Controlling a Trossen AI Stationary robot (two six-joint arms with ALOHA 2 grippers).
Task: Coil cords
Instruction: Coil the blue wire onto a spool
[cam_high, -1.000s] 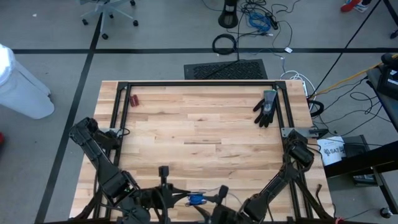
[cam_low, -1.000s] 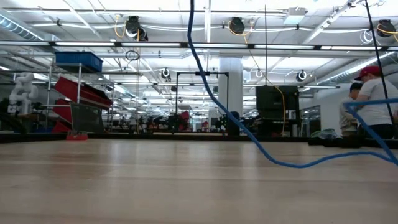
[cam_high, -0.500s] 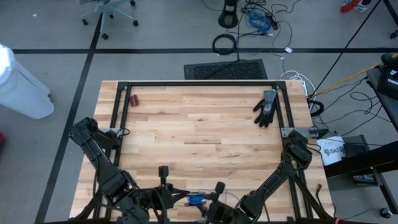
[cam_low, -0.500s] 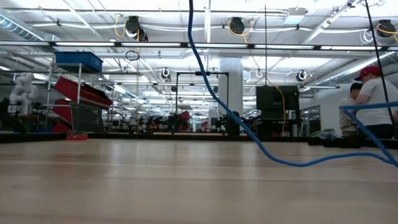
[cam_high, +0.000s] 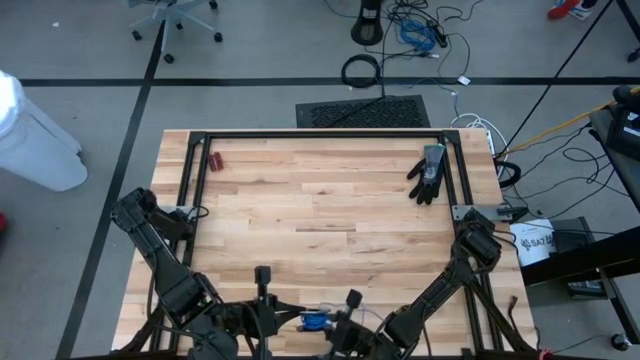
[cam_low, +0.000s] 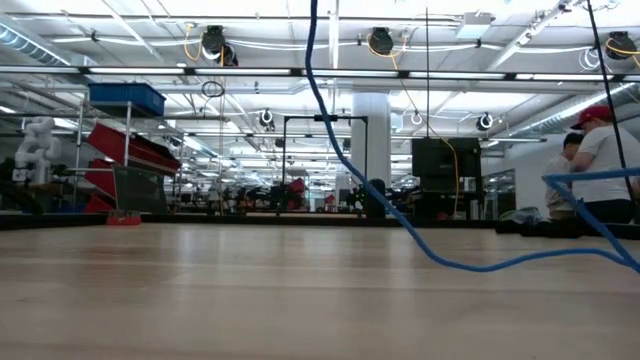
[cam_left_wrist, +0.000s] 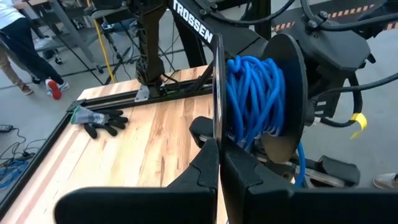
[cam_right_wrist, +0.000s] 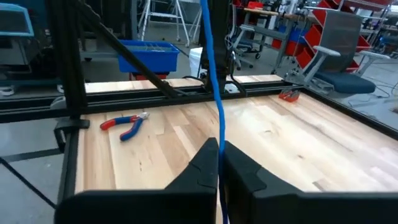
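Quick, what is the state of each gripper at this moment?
Left gripper: closed on the rim of the spool wound with blue cord.
Right gripper: closed on the blue cord.

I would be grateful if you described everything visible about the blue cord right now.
The thin bright blue cord is partly wound in many turns around a dark round spool. A free length hangs from above, sags to the wooden tabletop and rises again. The right tool is shut on a vertical stretch of it; the left tool is shut on the spool's rim.
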